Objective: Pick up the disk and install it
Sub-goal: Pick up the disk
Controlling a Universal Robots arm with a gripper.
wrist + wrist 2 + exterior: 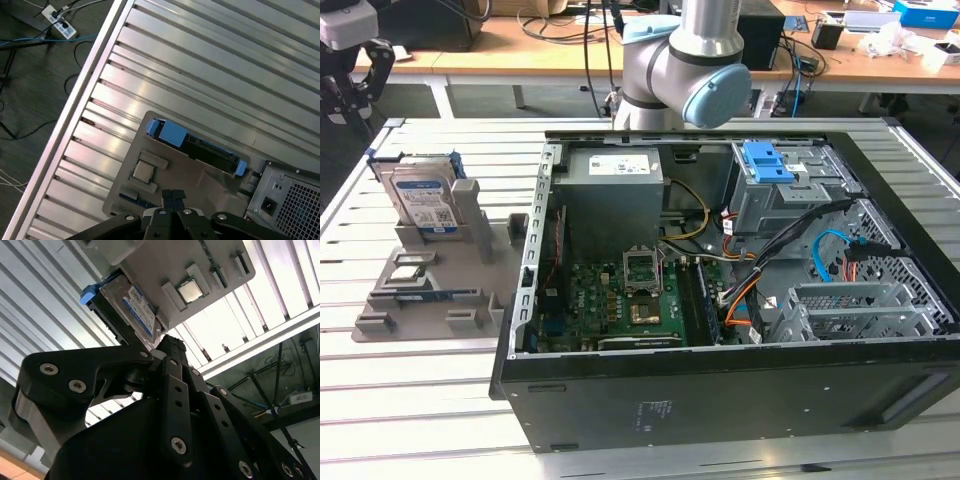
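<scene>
Black fingers, clenched empty, point toward the silver blue-railed hard disk standing upright in its grey holder on the desk. Risk: descending clenched, I strike its edge, toppling it.

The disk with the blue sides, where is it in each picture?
Exterior view: the disk stands upright in the grey holder, on the exterior view's left, outside the computer case.
Second wrist view: the disk shows its label side, slotted in the holder.
First wrist view: the disk is edge-on in the holder.
Shared landmark: the grey holder.
</scene>
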